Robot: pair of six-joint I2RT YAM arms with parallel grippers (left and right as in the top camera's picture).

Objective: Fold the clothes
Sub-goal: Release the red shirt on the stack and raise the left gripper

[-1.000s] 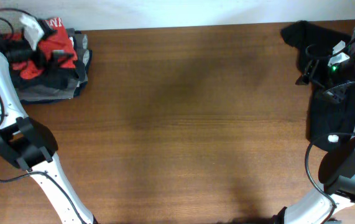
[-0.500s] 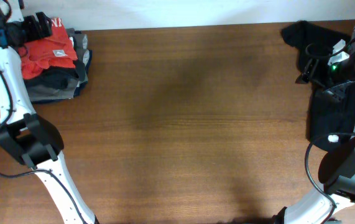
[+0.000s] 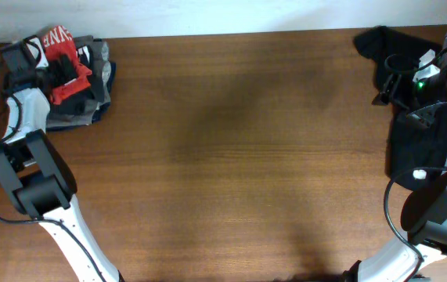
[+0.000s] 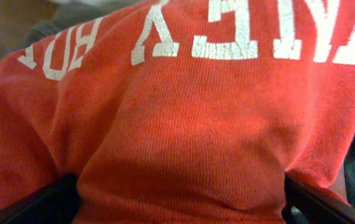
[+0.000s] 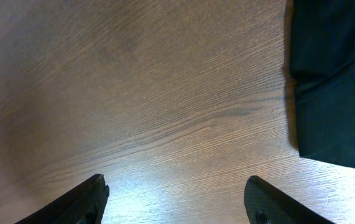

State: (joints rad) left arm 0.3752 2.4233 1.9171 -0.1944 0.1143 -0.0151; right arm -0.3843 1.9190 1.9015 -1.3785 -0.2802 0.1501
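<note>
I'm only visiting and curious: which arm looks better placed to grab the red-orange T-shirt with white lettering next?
Left. The left pincer straddles the red-orange cotton T-shirt with white lettering, fabric bulging between its wide jaws. The right pincer hangs open above the bare brown wooden table, beside a black garment.

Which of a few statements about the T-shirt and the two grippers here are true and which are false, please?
1. The red-orange T-shirt lies bunched on a pile of darker garments at the far left corner of the table. True.
2. The right gripper grips the black garment. False: it is open over bare wood, with the garment off to one side.
3. The left gripper is shut and empty. False: it is open, with the T-shirt's fabric between its fingers.
4. White lettering shows on the T-shirt. True.
</note>
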